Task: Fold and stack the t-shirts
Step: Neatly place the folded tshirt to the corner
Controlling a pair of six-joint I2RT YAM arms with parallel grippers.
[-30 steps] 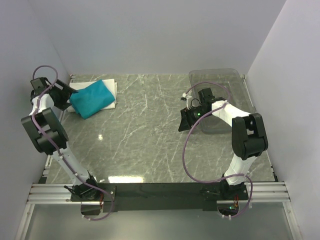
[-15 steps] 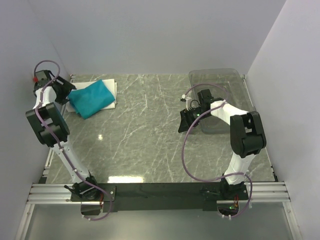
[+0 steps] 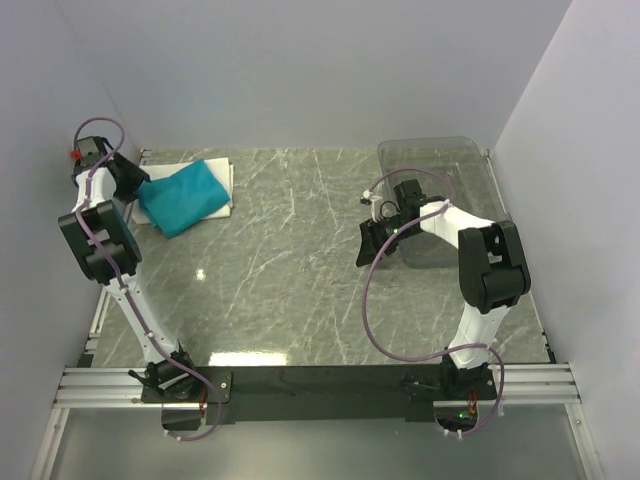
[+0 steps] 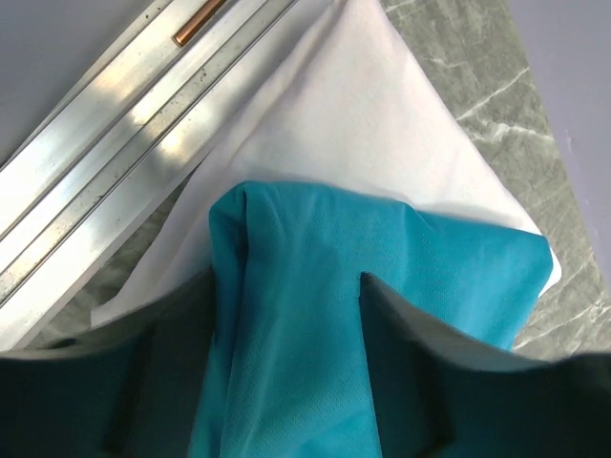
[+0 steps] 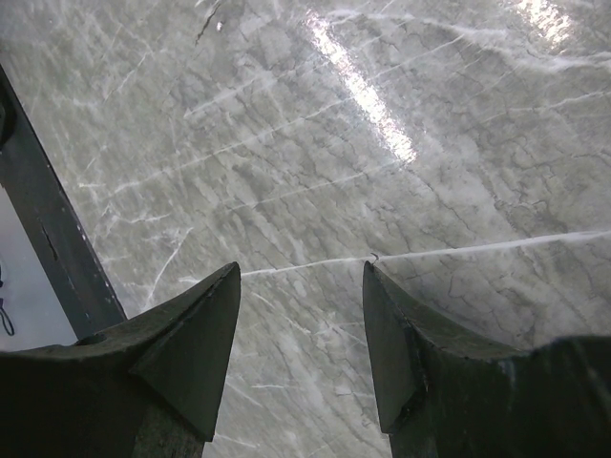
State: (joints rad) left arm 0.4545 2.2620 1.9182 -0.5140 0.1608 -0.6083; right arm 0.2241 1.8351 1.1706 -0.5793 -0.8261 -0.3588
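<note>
Marble table [image 3: 290, 250] — teal shirt [image 4: 430, 277] atop white shirt [image 4: 363, 114]; left jaws straddle it, grip unclear — right jaws spread.

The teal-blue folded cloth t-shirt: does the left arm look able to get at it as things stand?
Probably yes. The left hand is at the teal-blue folded cloth t-shirt, which lies on the white cloth t-shirt. The left wrist view shows teal cloth inside its open grasp, with nothing in the way.

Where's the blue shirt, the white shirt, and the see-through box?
Folded teal-blue cloth t-shirt [image 3: 182, 197]: top view, middle of its upper face.
Plain white cloth t-shirt [image 4: 382, 114]: left wrist view, bare part beyond the teal one.
Clear plastic bin [image 3: 445, 165]: top view, bare floor near its far wall.
</note>
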